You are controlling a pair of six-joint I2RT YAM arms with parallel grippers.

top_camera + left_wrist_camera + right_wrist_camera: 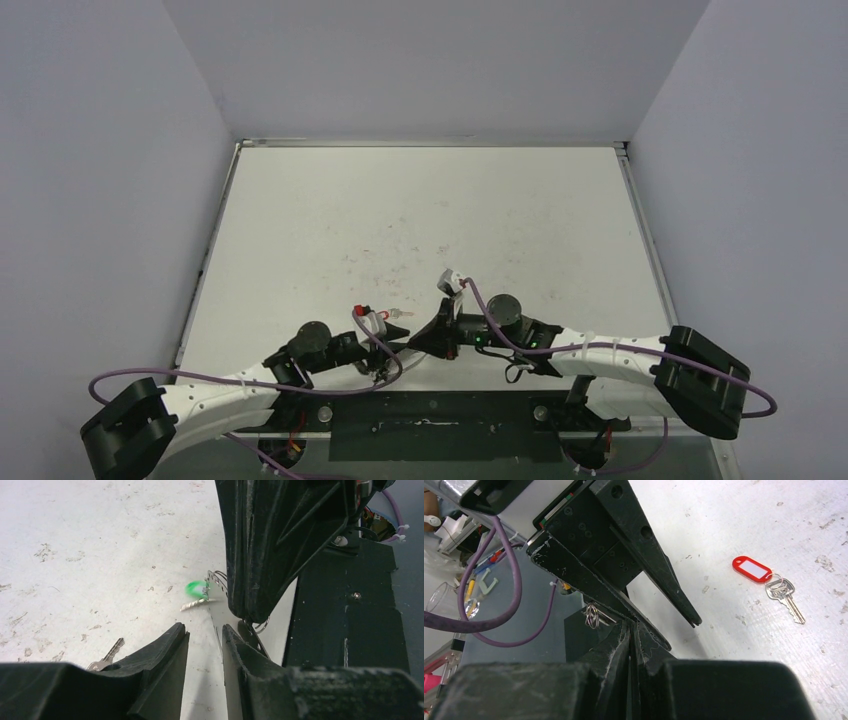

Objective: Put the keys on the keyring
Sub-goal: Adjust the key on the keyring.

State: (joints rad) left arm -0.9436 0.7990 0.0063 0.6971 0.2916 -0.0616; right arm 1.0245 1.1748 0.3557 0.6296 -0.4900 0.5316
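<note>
1. Worktop (pixel 430 210): white, scuffed and speckled. A black base plate (pixel 345 630) lies along its near edge.

2. Right tool (pixel 630 625): I log it as clenched, fingers pressed flat together. In the left wrist view its black tip points down at the worktop, just above and beyond my left fingers, and thin wire shows on either side of that tip.

3. Left tool (pixel 204 627): released, fingers parted with bare worktop showing through the gap and nothing between them. It sits low, tip close to the right tool's tip.

4. Purple cable (pixel 499 605): looped beside the left wrist housing.

5. Keyring (pixel 216 579): I see only a few thin grey wire loops, pinched at the right tool's tip. The rest is hidden behind that tool.

6. Red-tagged key (pixel 785 594): silver, lying flat on the worktop, apart from both tools. It is joined by a small ring to its red tag (pixel 752 569).

7. Green-tagged key (pixel 197 604): silver blade, blurred, hanging from the wire loops beside the right tool. Its green tag (pixel 196 587) is just above it.
</note>
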